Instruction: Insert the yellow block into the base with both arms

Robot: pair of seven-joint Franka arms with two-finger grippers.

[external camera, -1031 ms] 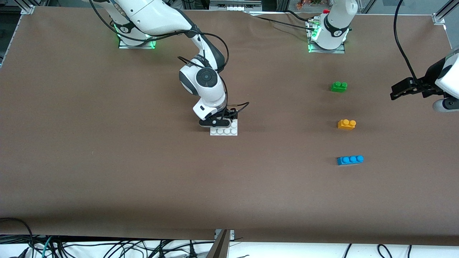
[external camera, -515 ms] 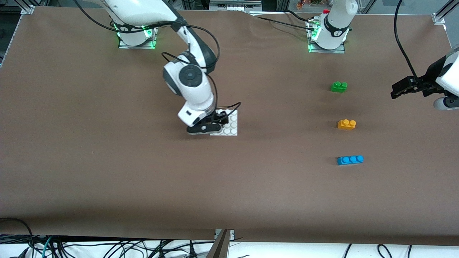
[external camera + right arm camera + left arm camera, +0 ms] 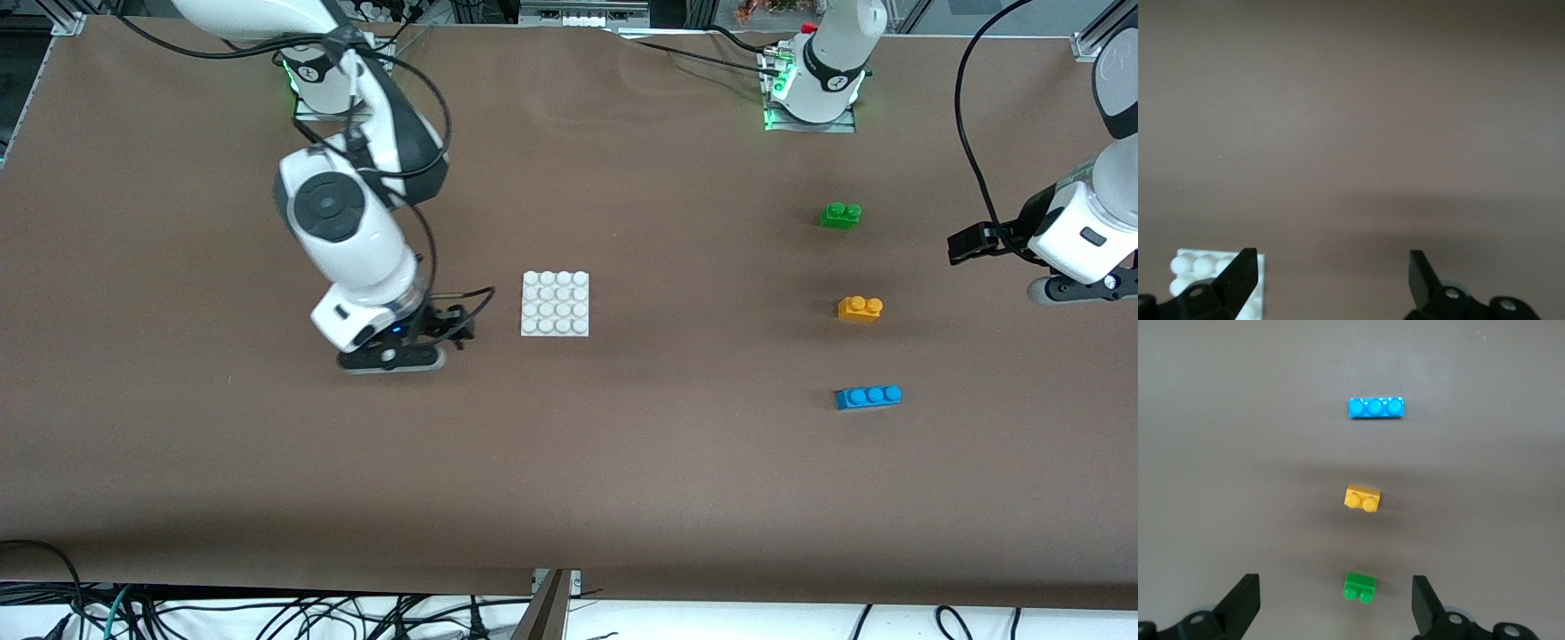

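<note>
The yellow block lies on the brown table toward the left arm's end, between a green brick and a blue brick. The white studded base lies flat mid-table, uncovered. My right gripper hangs high over bare table beside the base, toward the right arm's end; it is open and empty, and the base's corner shows by one finger. My left gripper is up in the air at the left arm's end, open and empty. Its view shows the yellow block.
In the left wrist view the green brick shows between the fingers and the blue three-stud brick lies past the yellow one. Both arm bases stand along the table's edge farthest from the front camera. Cables hang near the left arm.
My right gripper has moved off the base toward the right arm's end, leaving the base uncovered and in place. My left arm has shifted slightly. The bricks have not moved.
</note>
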